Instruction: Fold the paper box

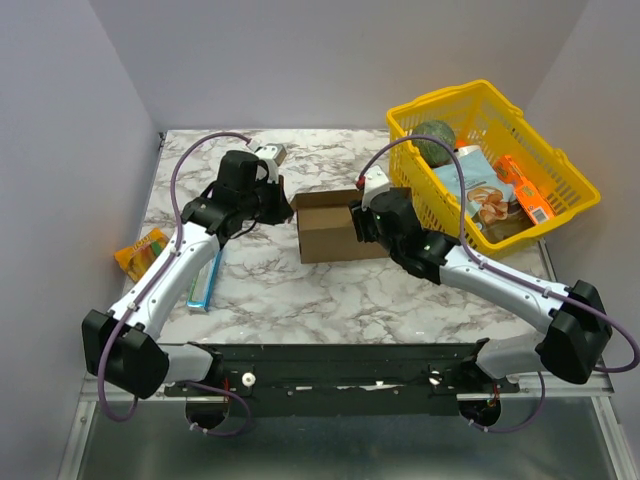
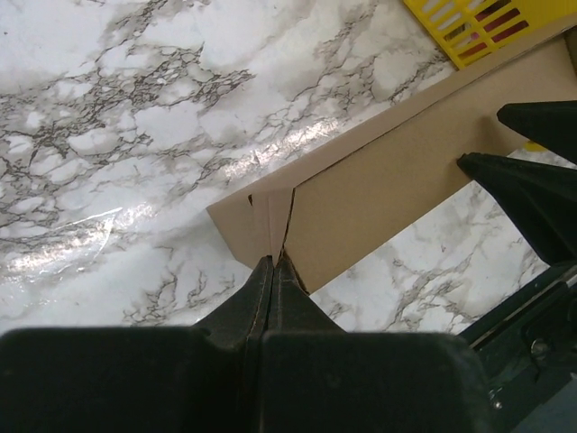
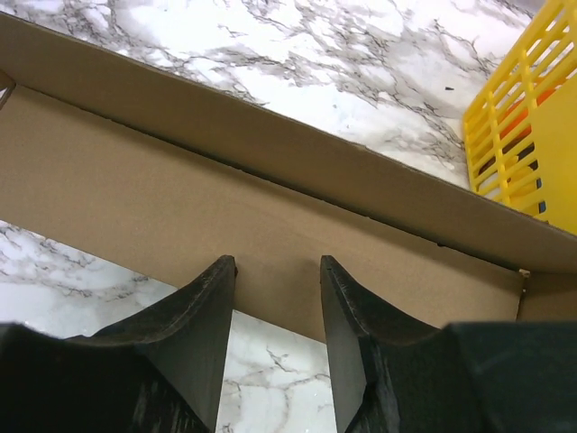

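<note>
The paper box (image 1: 330, 225) is plain brown cardboard. It sits near the middle of the counter (image 1: 330, 300), a little toward the far edge, with one arm at its left end and the other at the middle of its long side. It is partly folded. A long side wall stands up and the top is open.

The counter is white marble with grey lines.

A yellow basket (image 1: 545, 150) sits at the far right corner of the counter, just to the right of the box. There are three things I can see inside it. A round dark green thing (image 1: 435, 140) is at the far end. A flat pack with a picture on it (image 1: 480, 195) lies in the middle. An orange pack (image 1: 525, 195) lies against the right wall.

The left arm (image 1: 170, 275) reaches to the left end of the box. The left fingers (image 2: 275, 275) are pressed tight together, and they pinch the thin edge of a cardboard flap at that end.

The right arm (image 1: 490, 275) reaches to the middle of the long side of the box. The right fingers (image 3: 212, 298) are a little apart and hold nothing. Their tips are right at the long wall of the box, but I cannot tell if they touch it.

A long blue-green carton (image 1: 205, 280) lies near the left edge of the counter, just beside the left arm. A small orange and yellow pack (image 1: 140, 250) lies at the left edge and hangs over it a bit.
</note>
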`<state>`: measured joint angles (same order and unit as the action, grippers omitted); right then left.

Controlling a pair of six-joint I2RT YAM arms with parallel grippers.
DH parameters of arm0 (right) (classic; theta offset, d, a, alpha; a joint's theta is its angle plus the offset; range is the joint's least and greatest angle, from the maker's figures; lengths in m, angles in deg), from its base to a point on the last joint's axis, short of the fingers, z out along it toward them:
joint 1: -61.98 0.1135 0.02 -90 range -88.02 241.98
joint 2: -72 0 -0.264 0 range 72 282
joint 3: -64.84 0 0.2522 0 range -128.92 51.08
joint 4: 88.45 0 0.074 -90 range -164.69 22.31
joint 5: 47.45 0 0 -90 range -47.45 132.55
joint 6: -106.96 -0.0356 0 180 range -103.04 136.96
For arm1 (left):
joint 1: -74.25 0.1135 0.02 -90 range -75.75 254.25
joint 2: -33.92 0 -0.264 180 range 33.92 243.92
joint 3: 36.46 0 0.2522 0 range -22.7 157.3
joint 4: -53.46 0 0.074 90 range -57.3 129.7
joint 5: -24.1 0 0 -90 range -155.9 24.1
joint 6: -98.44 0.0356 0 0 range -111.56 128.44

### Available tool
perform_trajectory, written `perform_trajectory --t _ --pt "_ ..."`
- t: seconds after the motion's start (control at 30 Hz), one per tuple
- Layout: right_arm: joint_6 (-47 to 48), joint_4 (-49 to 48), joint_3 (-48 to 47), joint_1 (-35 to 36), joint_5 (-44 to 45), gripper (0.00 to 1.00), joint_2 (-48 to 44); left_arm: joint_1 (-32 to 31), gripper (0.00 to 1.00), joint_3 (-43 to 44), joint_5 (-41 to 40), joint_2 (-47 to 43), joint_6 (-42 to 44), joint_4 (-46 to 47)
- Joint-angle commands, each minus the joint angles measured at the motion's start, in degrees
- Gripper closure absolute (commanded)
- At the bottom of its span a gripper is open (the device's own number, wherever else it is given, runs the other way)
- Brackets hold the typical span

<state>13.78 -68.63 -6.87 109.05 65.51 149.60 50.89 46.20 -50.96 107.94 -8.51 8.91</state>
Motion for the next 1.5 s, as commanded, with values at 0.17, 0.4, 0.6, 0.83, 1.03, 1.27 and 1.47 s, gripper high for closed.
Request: perform_trajectory --t 0.17,0.4,0.6,0.83,1.03,1.27,1.47 --pt "-0.6 3.16 4.08 -0.05 2.0 0.5 1.41 -0.11 1.0 1.58 8.7 4.11 -11.78 5.21" --pt "-0.16 2.37 4.25 -0.05 1.21 0.51 2.2 -0.11 1.0 0.53 6.77 3.5 -14.16 6.79" --pt "-0.42 1.85 4.25 -0.05 0.42 0.51 2.9 -0.11 1.0 -2.37 4.49 2.71 -15.22 8.99" --pt "-0.51 1.84 4.16 -0.05 0.33 0.51 3.43 -0.29 1.0 -4.92 4.48 1.83 -17.06 12.15" --pt "-0.6 1.93 4.25 0.04 0.33 0.52 3.78 -0.29 1.0 -4.22 4.57 1.92 -17.77 12.85" --pt "-0.51 1.93 4.17 0.04 0.33 0.52 4.13 -0.29 1.0 -7.02 4.84 2.01 -18.03 14.7" --pt "-0.51 1.93 4.08 0.04 0.33 0.52 3.78 -0.29 1.0 -7.82 3.43 1.74 -16.19 13.91"
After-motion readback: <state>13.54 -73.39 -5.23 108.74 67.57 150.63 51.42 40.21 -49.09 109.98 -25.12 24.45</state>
